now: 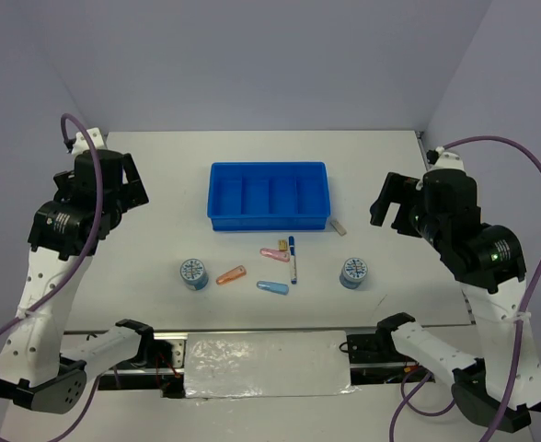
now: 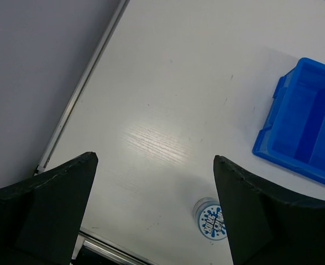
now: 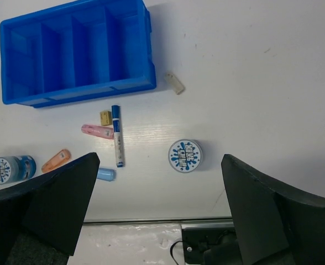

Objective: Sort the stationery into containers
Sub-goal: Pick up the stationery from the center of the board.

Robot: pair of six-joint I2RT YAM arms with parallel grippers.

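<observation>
From overhead I see the blue tray (image 1: 269,223) toward the far middle of the table (image 1: 151,239), its four compartments side by side. All the stationery lies outside it, on the near side. The left disc (image 1: 193,273) and right disc (image 1: 353,271) stand well apart, and the rest sits between them. That is the orange capsule (image 1: 231,274), the blue capsule (image 1: 272,287), the pink capsule (image 1: 272,252), the white pen (image 1: 293,258) with its blue end toward the tray, and the tan block (image 1: 282,244) just beside that end. The whitish block (image 1: 339,225) lies alone near the tray's right front corner.

The left gripper (image 2: 154,157) hangs over the left side of the table, fingers spread wide and holding nothing. Its wrist camera gives me only the tray's left end and the left disc, which one finger partly hides. The capsules, pen and blocks fall outside that view.

The right gripper (image 3: 160,157) is over the right side, also spread wide and holding nothing. Its camera takes in far more. I get the whole tray, both discs, the pen and both blocks, and the blue capsule peeks out from behind one finger. This view also shows the printed tops of the discs more clearly than the overhead one.
</observation>
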